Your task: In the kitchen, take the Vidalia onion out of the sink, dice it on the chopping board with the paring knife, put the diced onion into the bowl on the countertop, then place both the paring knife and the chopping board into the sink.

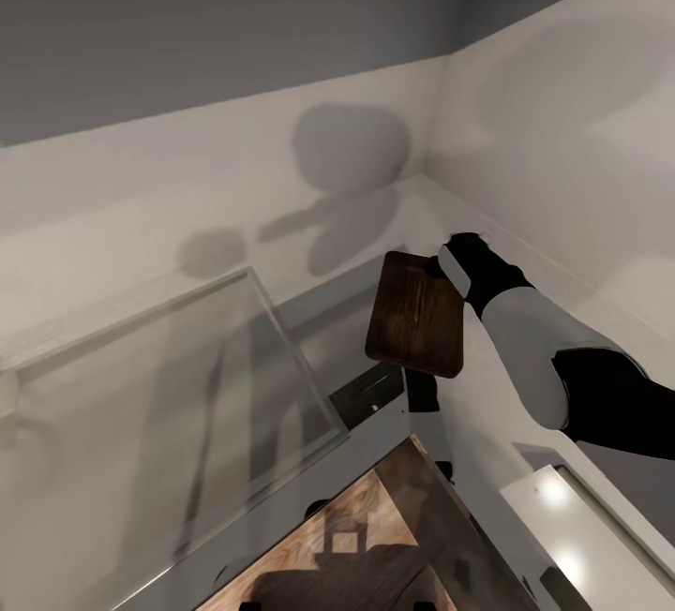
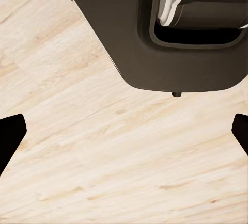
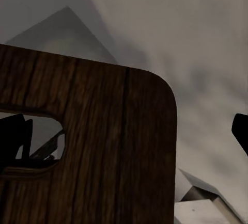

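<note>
Chopping board (image 3: pixel 103 152) looming before the right wrist camera, held off the countertop (image 1: pixel 141 217).
Right gripper (image 1: pixel 450 264) is wide open with one finger through the board's handle slot, likely carrying it toward the sink (image 1: pixel 169 405); left gripper (image 2: pixel 124 131) is hanging open over the plank floor (image 2: pixel 103 172).

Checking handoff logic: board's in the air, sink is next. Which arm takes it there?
Right. The right gripper already has the board on one finger through its slot, lifted above the countertop. The left gripper hangs open over bare floor, carrying nothing.
</note>
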